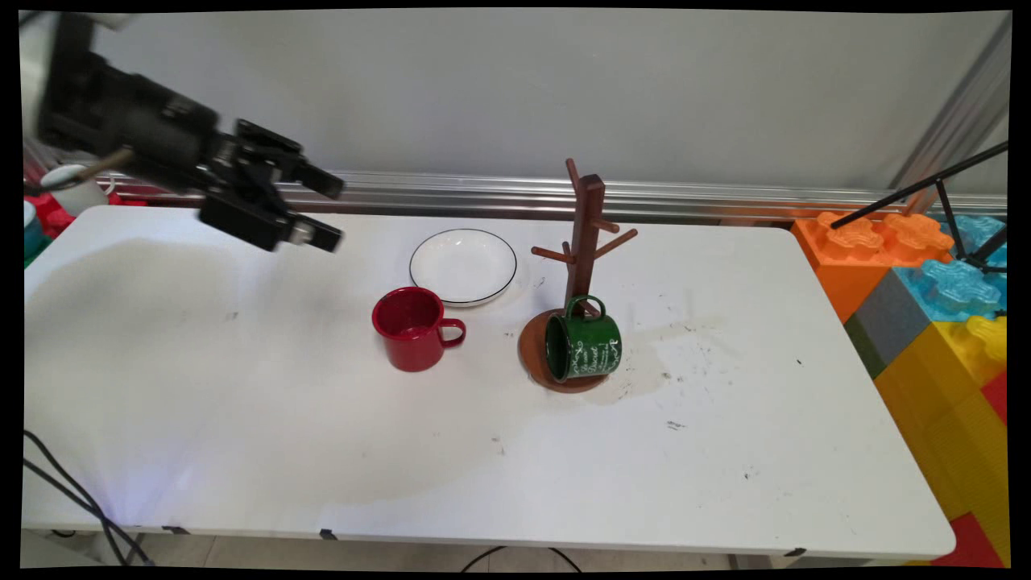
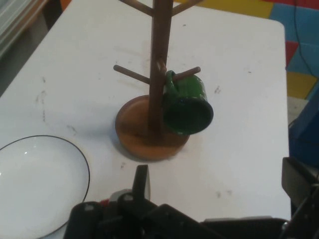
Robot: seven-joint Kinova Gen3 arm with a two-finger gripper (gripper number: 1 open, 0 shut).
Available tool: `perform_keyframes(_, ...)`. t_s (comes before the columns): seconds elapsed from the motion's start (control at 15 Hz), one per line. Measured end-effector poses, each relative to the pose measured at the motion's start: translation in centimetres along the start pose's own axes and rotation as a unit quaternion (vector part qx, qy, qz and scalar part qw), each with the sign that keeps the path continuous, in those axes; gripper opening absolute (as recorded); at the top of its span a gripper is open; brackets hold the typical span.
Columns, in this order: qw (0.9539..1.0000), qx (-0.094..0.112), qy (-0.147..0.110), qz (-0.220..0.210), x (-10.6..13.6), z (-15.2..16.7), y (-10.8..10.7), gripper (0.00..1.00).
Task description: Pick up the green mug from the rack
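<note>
- White table (image 1: 242, 451) stands before a pale wall, with a metal rail along its far edge and scuffs and a faint stain across its top.
- One black gripper (image 1: 326, 209) hangs above the table's far left part, holding nothing, its two fingers (image 1: 320, 180) spread apart.
- One wooden mug tree (image 1: 583, 234) stands on a round base near the table's middle.
- One green mug (image 1: 583, 346) hangs by its handle from a low peg of the tree, mouth tipped sideways, over the base. White script runs across its side, too small to read.
- One red mug (image 1: 412, 329) stands upright left of the tree, handle to the right.
- One white plate (image 1: 463, 266) with a dark rim lies just behind the red mug.
- Big toy blocks (image 1: 934, 298) in orange, blue, grey and yellow are stacked at the table's right end.
</note>
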Motion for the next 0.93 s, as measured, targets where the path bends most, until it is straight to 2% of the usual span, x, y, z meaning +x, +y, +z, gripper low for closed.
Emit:
perform_keyframes(0.47,0.9989,0.023,-0.024,-0.032,3.0,8.1,2.0,1.00)
perform_keyframes(0.93,0.9967,0.025,-0.051,-0.058,3.0,15.1,3.5,1.00)
